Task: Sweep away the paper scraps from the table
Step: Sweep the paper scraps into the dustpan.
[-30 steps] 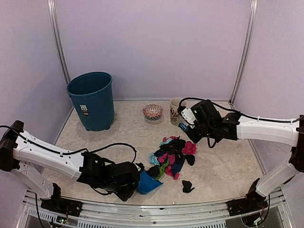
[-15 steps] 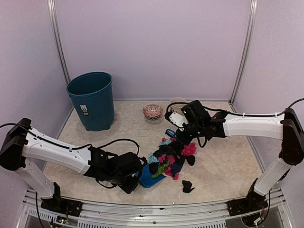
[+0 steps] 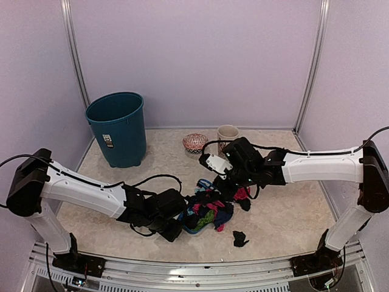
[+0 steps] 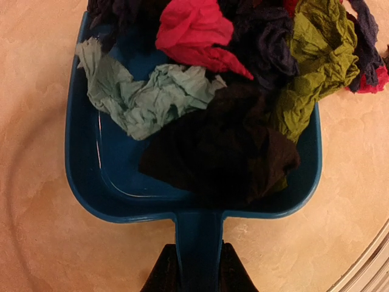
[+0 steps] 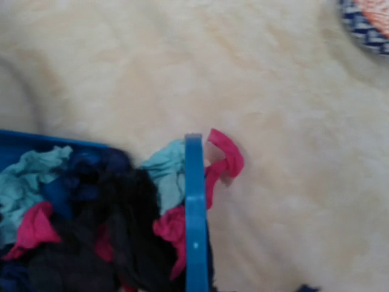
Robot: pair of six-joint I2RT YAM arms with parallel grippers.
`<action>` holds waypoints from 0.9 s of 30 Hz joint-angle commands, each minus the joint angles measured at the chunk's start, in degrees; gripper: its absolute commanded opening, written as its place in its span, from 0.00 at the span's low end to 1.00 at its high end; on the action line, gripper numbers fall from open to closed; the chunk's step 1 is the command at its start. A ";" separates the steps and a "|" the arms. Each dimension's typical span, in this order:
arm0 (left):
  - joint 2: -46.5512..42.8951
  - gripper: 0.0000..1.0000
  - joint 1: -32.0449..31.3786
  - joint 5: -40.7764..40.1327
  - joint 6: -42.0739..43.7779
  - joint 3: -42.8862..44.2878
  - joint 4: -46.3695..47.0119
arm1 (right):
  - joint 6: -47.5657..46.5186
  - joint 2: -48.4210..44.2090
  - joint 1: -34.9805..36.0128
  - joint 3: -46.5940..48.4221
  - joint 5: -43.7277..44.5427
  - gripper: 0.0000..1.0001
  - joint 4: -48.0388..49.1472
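The paper scraps [image 3: 214, 205] lie in a pink, black, green and light blue heap on the table [image 3: 285, 213]. My left gripper [image 3: 172, 229] is shut on the handle of the blue dustpan [image 4: 91, 158], which is pushed under the heap. In the left wrist view my fingers [image 4: 159, 274] clamp the handle, and pink, pale green, black and olive scraps [image 4: 182, 97] fill the pan. My right gripper [image 3: 226, 177] is shut on the blue brush [image 5: 194, 213], pressed against the heap's far side. One pink scrap [image 5: 226, 159] lies beyond the brush. A lone black scrap [image 3: 240, 238] lies apart.
A teal waste bin [image 3: 117, 128] stands at the back left. A patterned bowl [image 3: 195, 142] and a beige mug [image 3: 228, 132] stand at the back, just behind the right gripper. The silver frame edge [image 3: 182, 263] runs along the front.
My left gripper has pushed the dustpan right, under the heap. My right arm has swept the brush left and nearer, pushing scraps onto the pan.
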 commanded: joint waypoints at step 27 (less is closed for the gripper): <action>-2.11 0.00 -0.52 -3.89 -1.63 -7.45 12.13 | 9.04 -6.69 5.52 -1.31 -0.29 0.00 -0.76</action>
